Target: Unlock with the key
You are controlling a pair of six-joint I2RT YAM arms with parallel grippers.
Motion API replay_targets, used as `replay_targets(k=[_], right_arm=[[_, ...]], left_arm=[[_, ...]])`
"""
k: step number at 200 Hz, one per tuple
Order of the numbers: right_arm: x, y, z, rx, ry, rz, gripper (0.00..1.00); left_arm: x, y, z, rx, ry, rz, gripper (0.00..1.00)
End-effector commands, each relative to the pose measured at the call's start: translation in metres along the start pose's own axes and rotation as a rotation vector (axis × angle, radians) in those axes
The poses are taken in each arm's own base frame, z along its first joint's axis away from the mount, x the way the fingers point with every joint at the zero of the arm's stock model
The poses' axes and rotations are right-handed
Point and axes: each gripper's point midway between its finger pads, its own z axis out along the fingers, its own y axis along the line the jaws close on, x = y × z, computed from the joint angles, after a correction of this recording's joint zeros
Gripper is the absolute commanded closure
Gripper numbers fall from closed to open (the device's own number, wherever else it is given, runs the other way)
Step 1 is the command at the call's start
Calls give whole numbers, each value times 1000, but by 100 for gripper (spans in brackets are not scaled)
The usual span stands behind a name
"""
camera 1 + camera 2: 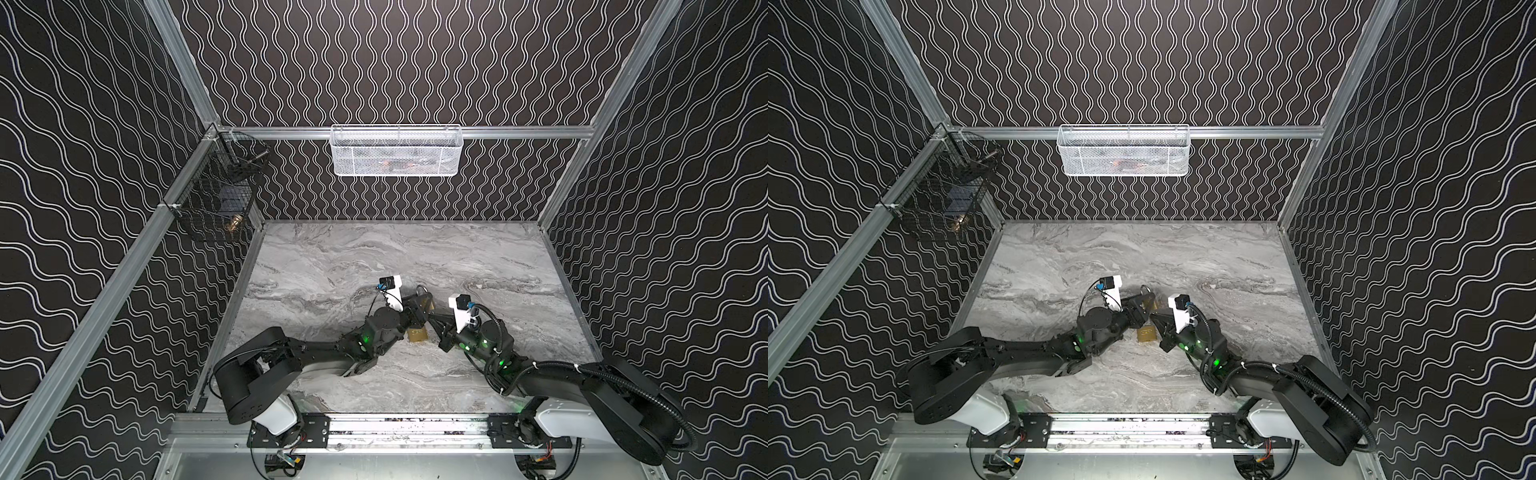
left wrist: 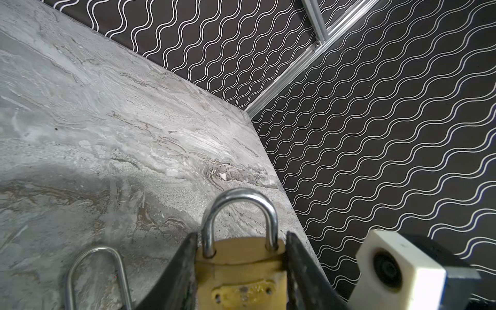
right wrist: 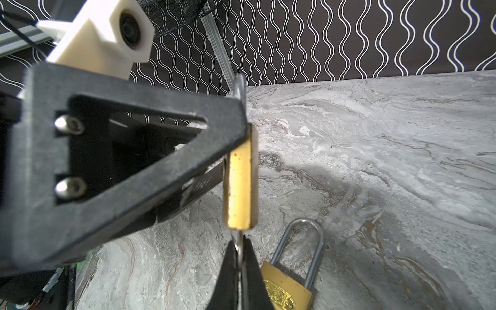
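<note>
Now: brass padlock (image 3: 240, 185) held clear above worktop (image 3: 375, 161), body sides clamped by left claw (image 2: 241, 249). Thin key (image 3: 237, 243) pinched in right claw (image 3: 239, 257), met at lock's underside. Lock judged heavy, rigid, slick; key best gripped at bow.

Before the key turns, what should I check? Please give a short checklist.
1. Left hand clamps the brass padlock by its sides: ok.
2. Right hand shut on the key: ok.
3. Key fully in the keyway: cannot tell.
4. Shackle released: not ok, both legs sit in the body.
5. Spare padlock lies on the table, apart from the held one: ok.
</note>
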Motion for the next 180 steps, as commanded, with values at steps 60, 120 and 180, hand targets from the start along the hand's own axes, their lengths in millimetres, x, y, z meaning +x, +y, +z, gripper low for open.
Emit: replay_targets(k=[60,120,180], right_arm=[[-42,5,2,-2,-150,-45,55],[-39,15,4,-63,-135,-50,54],[-35,17,13,-88,-102,-30,53]], left_arm=[[-10,28,-2,-211,38,-203,73],[-33,32,-1,-218,12,-234,72],[-14,18,13,-111,92,-255,72]])
